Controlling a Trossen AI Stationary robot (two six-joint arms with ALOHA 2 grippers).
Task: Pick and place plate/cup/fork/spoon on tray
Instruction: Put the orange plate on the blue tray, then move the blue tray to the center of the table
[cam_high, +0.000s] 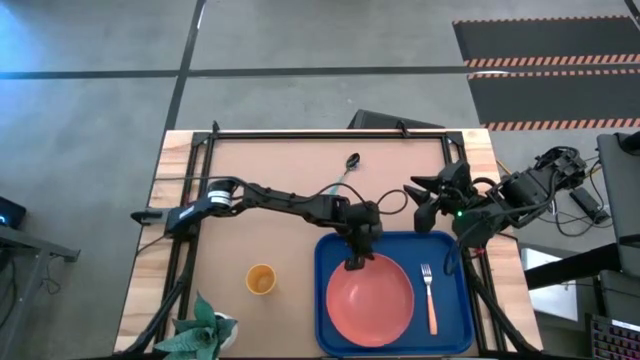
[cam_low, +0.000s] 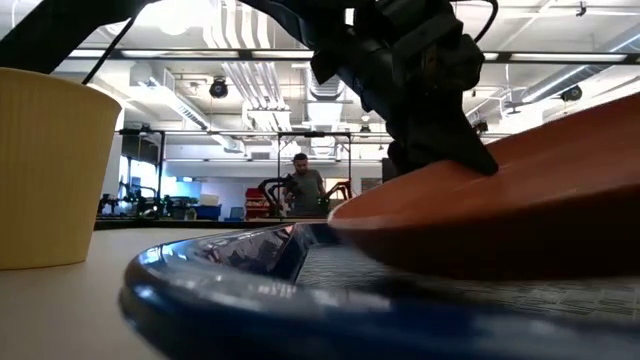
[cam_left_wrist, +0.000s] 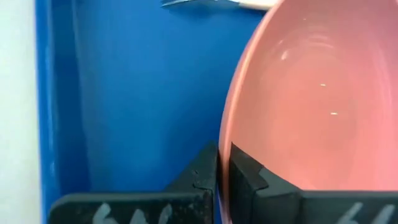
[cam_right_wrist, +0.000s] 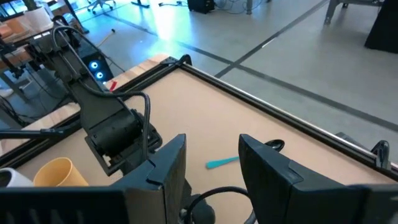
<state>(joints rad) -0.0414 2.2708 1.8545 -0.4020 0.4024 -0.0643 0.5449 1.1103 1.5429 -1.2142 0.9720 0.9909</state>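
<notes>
Left pincer (cam_high: 355, 262) is down over the tray (cam_high: 330, 330), just below centre of the high view, and its fingers (cam_left_wrist: 199, 177) are clamped on the far rim of the plate (cam_high: 370, 300). The left wrist view shows it cleanly: one dark finger outside the rim, one inside, pink edge pinched between them. From the low view the plate sits tilted, its gripped side lifted off the tray floor.

The plate fills the left and middle of the tray in the lower centre of the high view. The fork (cam_high: 429, 298) lies inside the tray too, just right of the plate, tines toward the top of the frame, peach handle pointing to the bottom. They look apart, though only narrowly.

The cup (cam_high: 261, 279) stands upright on the bare bench (cam_high: 270, 190), left of the tray and clear of it, lower left of centre. It looms large at the left edge of the low view.

The spoon (cam_high: 347, 170) rests on the bench near the top middle of the high view, well apart from the tray, partly under the left arm's cable.

Right pincer (cam_high: 420, 195) hangs above the bench at upper right of centre, just beyond the tray's far right corner, fingers (cam_right_wrist: 168, 165) spread with nothing between them.

A potted plant (cam_high: 203, 330) sits at the bench's lower left corner. A person (cam_low: 303, 182) stands far back in the room.
</notes>
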